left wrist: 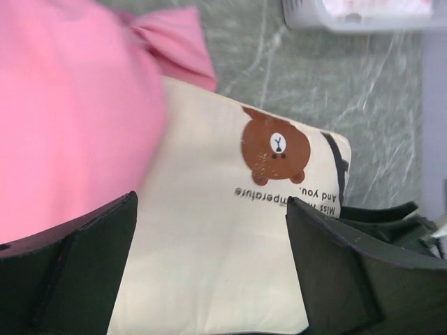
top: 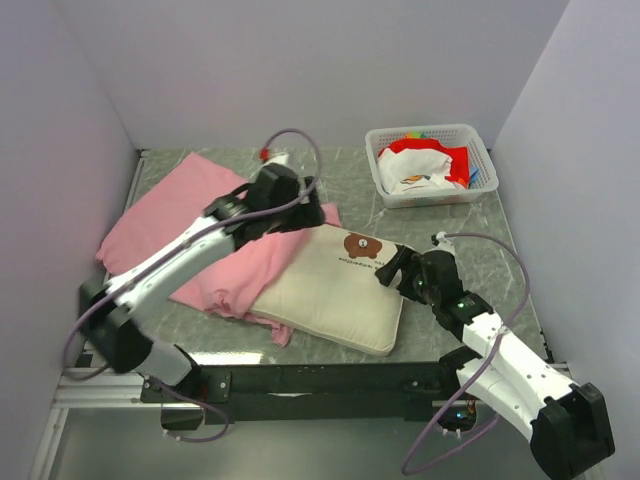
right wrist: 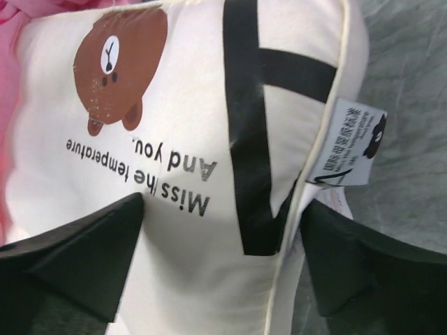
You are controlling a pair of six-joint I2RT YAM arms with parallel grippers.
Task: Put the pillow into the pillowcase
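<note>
The cream pillow [top: 330, 285] with the brown bear face lies in the middle of the table, its left edge covered by the pink pillowcase [top: 190, 235]. My left gripper [top: 310, 210] hovers over the spot where the pillowcase meets the pillow's far edge. In the left wrist view it [left wrist: 211, 209] is wide open and empty above the pillow [left wrist: 209, 265], with the pillowcase [left wrist: 70, 118] to the left. My right gripper [top: 392, 268] is at the pillow's far right corner. In the right wrist view it [right wrist: 223, 206] is open, and its jaws straddle the pillow's [right wrist: 188, 265] piped edge next to the label [right wrist: 349, 143].
A white basket [top: 430, 131] with red and white cloths stands at the back right, also seen in the left wrist view [left wrist: 363, 21]. Plain walls enclose the table on the left, back and right. A black frame rail runs along the near edge [top: 300, 380].
</note>
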